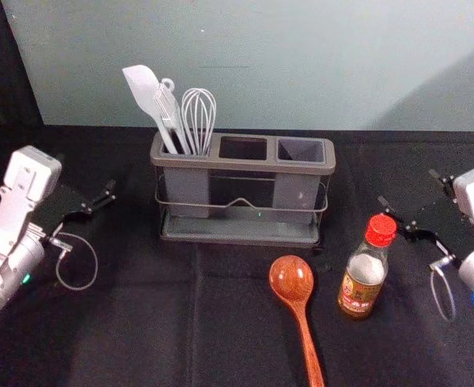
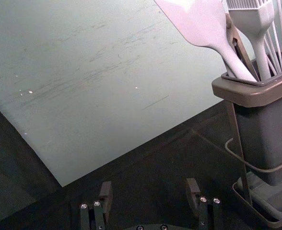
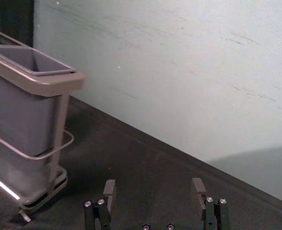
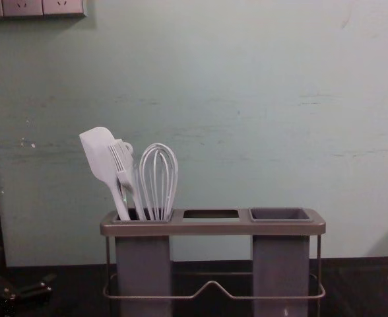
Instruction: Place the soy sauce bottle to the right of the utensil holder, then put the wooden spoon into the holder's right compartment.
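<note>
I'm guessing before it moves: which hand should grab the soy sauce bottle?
Probably right: the right gripper is open near the bottle; the left gripper is far off, beyond the utensil holder.

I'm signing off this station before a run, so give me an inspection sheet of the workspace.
Surface: black cloth, lightly creased.
Job's things: soy sauce bottle upright, red cap on, in front of the utensil holder's right end; wooden spoon lying left of it, bowl toward the holder. White utensils in the left compartment; nothing seen in the right.
Clutter: nothing seen.
Grippers: left gripper open, left of the holder; right gripper open, right of it.
Cables: a thin loop at each wrist.
Surroundings: grey-green wall behind; socket panel on it, upper left in the chest view.
</note>
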